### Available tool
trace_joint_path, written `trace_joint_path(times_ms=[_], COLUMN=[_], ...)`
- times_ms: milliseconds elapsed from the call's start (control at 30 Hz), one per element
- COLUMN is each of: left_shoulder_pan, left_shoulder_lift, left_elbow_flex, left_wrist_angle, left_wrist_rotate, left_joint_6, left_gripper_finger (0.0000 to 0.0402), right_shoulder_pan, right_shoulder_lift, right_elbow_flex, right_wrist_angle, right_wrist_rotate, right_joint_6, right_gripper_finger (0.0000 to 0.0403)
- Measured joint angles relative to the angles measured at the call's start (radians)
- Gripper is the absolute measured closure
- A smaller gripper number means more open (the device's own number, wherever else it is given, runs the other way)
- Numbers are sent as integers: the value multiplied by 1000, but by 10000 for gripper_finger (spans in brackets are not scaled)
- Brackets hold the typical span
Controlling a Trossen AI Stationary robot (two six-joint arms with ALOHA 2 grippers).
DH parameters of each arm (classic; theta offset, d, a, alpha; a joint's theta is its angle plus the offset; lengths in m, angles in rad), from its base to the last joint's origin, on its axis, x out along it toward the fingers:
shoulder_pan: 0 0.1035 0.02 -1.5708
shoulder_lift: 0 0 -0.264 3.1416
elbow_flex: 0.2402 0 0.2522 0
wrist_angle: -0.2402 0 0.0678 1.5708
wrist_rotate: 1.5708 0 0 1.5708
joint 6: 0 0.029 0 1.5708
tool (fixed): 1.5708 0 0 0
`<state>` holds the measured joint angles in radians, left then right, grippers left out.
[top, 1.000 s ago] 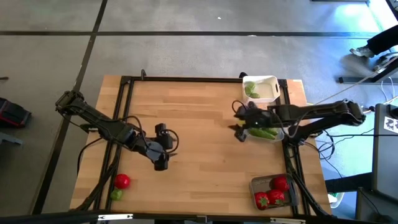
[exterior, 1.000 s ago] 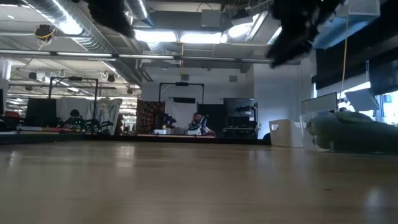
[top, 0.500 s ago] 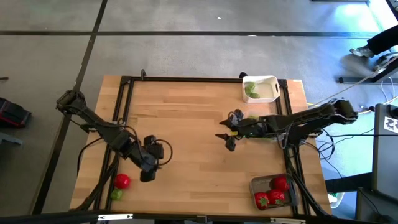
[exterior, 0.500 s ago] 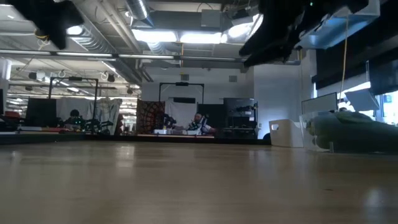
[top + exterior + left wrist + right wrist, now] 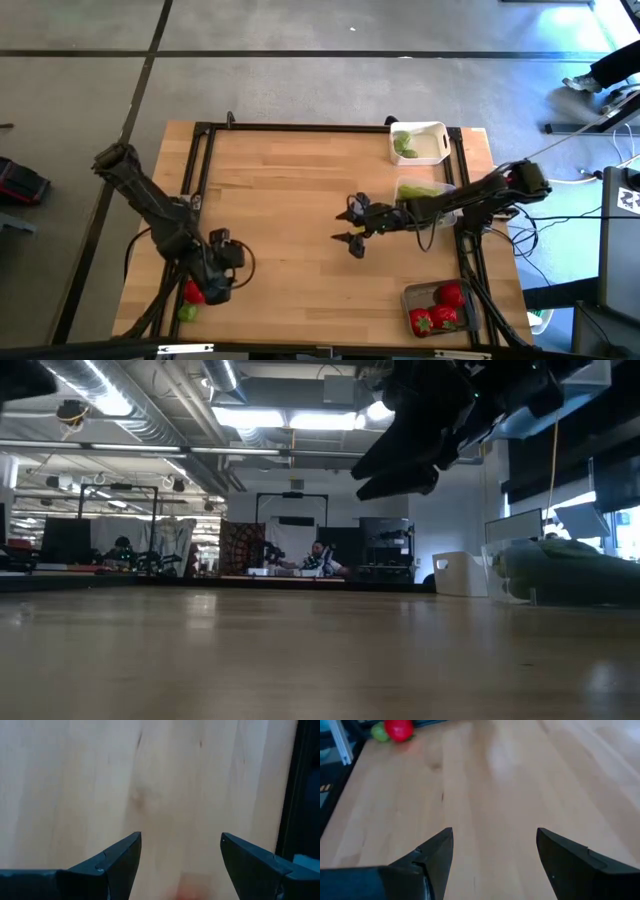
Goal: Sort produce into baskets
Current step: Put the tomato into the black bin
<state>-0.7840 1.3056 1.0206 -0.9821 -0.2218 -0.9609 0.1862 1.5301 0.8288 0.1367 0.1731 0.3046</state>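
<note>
My left gripper (image 5: 205,287), fingers spread, hovers at the table's (image 5: 300,190) near-left corner over the red tomato (image 5: 192,292) to grab it; right gripper (image 5: 352,222), also spread, waits mid-table.

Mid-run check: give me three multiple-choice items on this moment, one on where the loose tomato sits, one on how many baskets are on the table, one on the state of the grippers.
1. Where is the loose red tomato?
A. near the table's front-left corner
B. in the white basket
C. at the table's centre

2. How many baskets are on the table?
A. one
B. three
C. five

3. How do the grippers stand?
A. both open and empty
B. both shut
C. the right holds a tomato

Key: 1 A, it lies beside a green piece under the left gripper. 2 B, white basket, clear basket, grey basket. 3 A, both wrist views show spread fingers with bare wood between; right gripper is mid-table.
</note>
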Motion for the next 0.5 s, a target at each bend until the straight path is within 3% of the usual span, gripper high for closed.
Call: trace_joint_path(times_ms=[367, 500], left_shoulder_pan=[-139, -168], left_shoulder_lift=[12, 43], left_elbow_flex=[0, 0], left_wrist_angle=[-27, -25], left_wrist_rotate=[1, 70], left_joint_6=[-123, -168], left_gripper_finger=[135, 135], right_shoulder_pan=[25, 23], right_shoulder_lift=[27, 27], right_elbow_flex=[0, 0], right_wrist_angle=[0, -2], right_wrist_rotate=[18, 19], right_joint_6=[2, 2], right_gripper_finger=[139, 139])
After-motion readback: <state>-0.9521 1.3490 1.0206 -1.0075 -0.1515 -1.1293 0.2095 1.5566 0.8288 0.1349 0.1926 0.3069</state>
